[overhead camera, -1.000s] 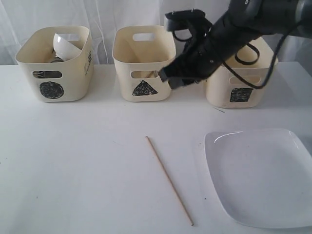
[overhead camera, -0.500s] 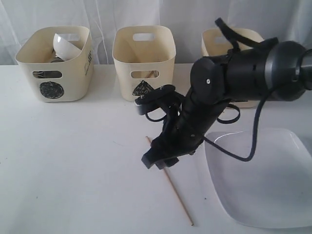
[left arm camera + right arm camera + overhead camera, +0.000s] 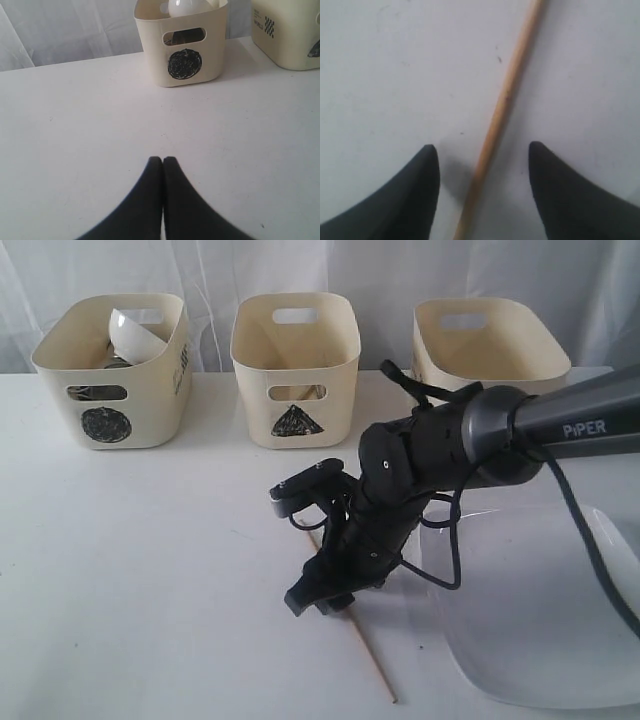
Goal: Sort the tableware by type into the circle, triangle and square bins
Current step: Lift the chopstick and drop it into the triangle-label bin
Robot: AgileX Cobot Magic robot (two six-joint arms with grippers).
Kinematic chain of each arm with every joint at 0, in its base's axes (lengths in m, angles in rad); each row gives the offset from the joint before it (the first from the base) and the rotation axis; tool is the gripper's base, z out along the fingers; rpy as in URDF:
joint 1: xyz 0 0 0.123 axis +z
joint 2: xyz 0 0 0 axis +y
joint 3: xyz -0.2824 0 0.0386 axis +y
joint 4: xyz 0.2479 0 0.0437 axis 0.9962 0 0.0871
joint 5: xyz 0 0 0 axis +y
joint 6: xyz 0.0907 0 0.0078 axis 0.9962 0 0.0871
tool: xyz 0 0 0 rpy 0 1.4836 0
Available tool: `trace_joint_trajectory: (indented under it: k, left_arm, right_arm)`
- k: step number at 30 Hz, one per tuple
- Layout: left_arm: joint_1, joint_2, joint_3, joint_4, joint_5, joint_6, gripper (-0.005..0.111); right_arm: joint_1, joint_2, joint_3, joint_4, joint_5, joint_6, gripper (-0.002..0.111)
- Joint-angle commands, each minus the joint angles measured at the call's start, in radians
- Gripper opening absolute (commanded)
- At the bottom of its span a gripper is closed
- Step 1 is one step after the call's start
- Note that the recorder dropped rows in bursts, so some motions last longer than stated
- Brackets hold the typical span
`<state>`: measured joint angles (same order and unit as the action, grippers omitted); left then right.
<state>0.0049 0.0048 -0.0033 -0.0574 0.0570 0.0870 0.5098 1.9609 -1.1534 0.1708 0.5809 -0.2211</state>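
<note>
One thin wooden chopstick (image 3: 374, 668) lies on the white table, its middle part hidden under my right gripper. In the right wrist view the chopstick (image 3: 506, 97) runs between the two spread fingers of my right gripper (image 3: 483, 150), which is open and touches nothing. In the exterior view the right gripper (image 3: 318, 598) hangs low over the stick. The large square white plate (image 3: 545, 640) lies at the right, partly behind the arm. A round white bowl (image 3: 135, 333) leans in the circle bin (image 3: 108, 390). My left gripper (image 3: 163, 160) is shut and empty above bare table.
The triangle bin (image 3: 296, 370) stands at the back middle and the square bin (image 3: 490, 340) at the back right, its label hidden by the arm. The left wrist view faces the circle bin (image 3: 186, 55), with the bowl (image 3: 187, 6) inside and another bin (image 3: 292, 35) beside it.
My right arm swung from the bins down to the table's front and lowered over the chopstick, now straddling it with open fingers. The chopstick and plate have not moved.
</note>
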Motion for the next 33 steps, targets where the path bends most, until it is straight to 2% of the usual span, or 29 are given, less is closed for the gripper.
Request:
trace_joint_trajectory:
  k: [1,3,6,10,12,16,18,19,21,25,30,33]
  left_arm:
    - [0.004,-0.005,0.003,-0.002,-0.003,-0.001,0.000]
    - [0.004,-0.005,0.003,-0.002,-0.003,-0.001,0.000]
    - [0.004,-0.005,0.003,-0.002,-0.003,-0.001,0.000]
    - [0.004,-0.005,0.003,-0.002,-0.003,-0.001,0.000]
    - [0.004,-0.005,0.003,-0.002,-0.003,-0.001,0.000]
    - [0.004,-0.005,0.003,-0.002,-0.003,-0.001,0.000]
    - [0.004,-0.005,0.003,-0.002,-0.003,-0.001,0.000]
    - [0.004,-0.005,0.003,-0.002,-0.003,-0.001,0.000]
    - [0.004,-0.005,0.003,-0.002,-0.003,-0.001,0.000]
    - [0.004,-0.005,0.003,-0.002,-0.003,-0.001,0.000]
    - [0.004,-0.005,0.003,-0.002,-0.003,-0.001,0.000]
    - [0.004,-0.005,0.003,-0.002,-0.003,-0.001,0.000]
  right_arm:
    - [0.019,0.035,0.003,0.000,0.005,0.042,0.046]
    - [0.020,0.040,0.003,0.014,0.007,0.044,0.031]
    - [0.020,0.038,0.003,0.016,-0.012,0.044,0.000]
    - [0.018,-0.015,0.008,0.040,-0.125,0.131,0.000]
    - [0.001,-0.101,0.046,0.082,-0.351,0.208,0.000]
    - [-0.099,-0.244,0.082,0.323,-0.714,0.210,0.000]
    - [-0.154,-0.258,0.068,0.325,-0.863,0.271,0.000]
    - [-0.168,-0.255,0.054,0.317,-0.894,0.281,0.000]
    - [-0.213,-0.193,-0.066,0.177,-0.903,0.357,0.000]
    - [-0.231,-0.081,-0.245,0.026,-0.900,0.497,0.000]
    - [-0.241,0.120,-0.500,-0.079,-0.935,0.631,0.000]
    - [-0.241,0.204,-0.595,-0.107,-0.934,0.651,0.000]
